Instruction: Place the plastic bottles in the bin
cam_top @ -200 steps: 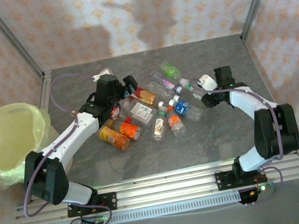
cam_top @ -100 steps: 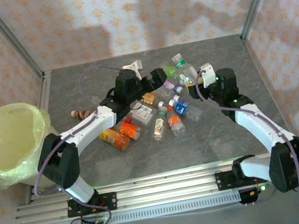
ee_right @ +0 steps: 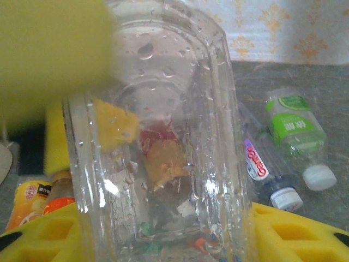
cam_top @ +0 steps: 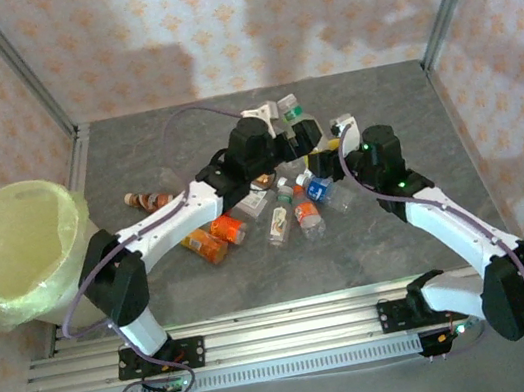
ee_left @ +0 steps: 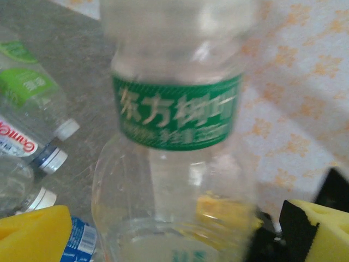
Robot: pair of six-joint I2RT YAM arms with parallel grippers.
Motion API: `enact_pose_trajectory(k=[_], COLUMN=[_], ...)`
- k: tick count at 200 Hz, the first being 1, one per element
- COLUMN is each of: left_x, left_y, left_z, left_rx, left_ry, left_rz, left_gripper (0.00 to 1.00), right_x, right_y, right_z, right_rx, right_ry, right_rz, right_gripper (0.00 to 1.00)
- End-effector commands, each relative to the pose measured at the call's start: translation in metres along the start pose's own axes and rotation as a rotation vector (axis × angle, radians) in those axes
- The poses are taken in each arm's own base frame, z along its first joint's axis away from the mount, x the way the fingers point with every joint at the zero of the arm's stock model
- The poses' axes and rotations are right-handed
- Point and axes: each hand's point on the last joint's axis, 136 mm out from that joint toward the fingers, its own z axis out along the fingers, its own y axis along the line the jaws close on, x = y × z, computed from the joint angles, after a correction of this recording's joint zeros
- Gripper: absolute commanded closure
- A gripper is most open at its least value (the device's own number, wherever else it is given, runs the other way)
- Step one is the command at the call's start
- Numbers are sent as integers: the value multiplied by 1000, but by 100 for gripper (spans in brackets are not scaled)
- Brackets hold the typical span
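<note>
1. Nearest you, at the frame's left edge, the bin (cam_top: 8, 251) is sitting beside the desk (cam_top: 392, 244), lined with a crinkly pale yellow-green bag.
2. Mid-desk, the loose plastic bottles (cam_top: 291, 213) are lying scattered on their sides, smooth clear or orange cylinders.
3. Farther back, your right claw (cam_top: 337, 134) is clamping tight on a clear bottle (ee_left: 177, 117) that is droplet-beaded and green-banded, cap end pointing up-frame.
4. Your left claw (ee_left: 177, 234) is gaping wide and gripping nothing, its foam pads flanking that bottle's base. I'm judging this a handover, since your left arm is sitting on the bin's side.
</note>
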Motion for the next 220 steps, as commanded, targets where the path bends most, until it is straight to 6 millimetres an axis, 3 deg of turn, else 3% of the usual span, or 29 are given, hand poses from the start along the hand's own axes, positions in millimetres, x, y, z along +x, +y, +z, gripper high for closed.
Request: enact_pose_trajectory(k=[1, 36, 78, 133, 151, 172, 178, 204, 220], left_x=[2, 10, 7, -6, -13, -23, -27, -49, -65], left_y=[3, -5, -11, 0, 0, 10, 16, 50, 62], left_z=[-1, 7, 4, -6, -13, -28, -34, -73, -105], left_rx=[-82, -6, 4, -84, -97, -183, -228, -475, -600], left_ry=[-4, 20, 22, -30, -59, -81, -92, -182, -245], left_rz=[-30, -61, -6, 71, 102, 140, 149, 203, 244], left_gripper=[4, 12, 37, 37, 37, 37, 37, 38, 38], right_x=[-24, -25, -16, -6, -7, -6, -7, -15, -25], right_y=[18, 30, 29, 32, 39, 47, 46, 33, 15], right_z=[-7, -7, -5, -6, -10, -17, -20, -32, -40], right_rx=[-50, -118, -113, -125, -159, -192, -176, -68, 55], right_ry=[-116, -121, -74, 20, 26, 56, 61, 54, -5], right_rz=[-61, -57, -55, -60, -68, -100, -101, -133, -133], right_gripper=[51, 49, 47, 33, 21, 12, 0, 1, 1])
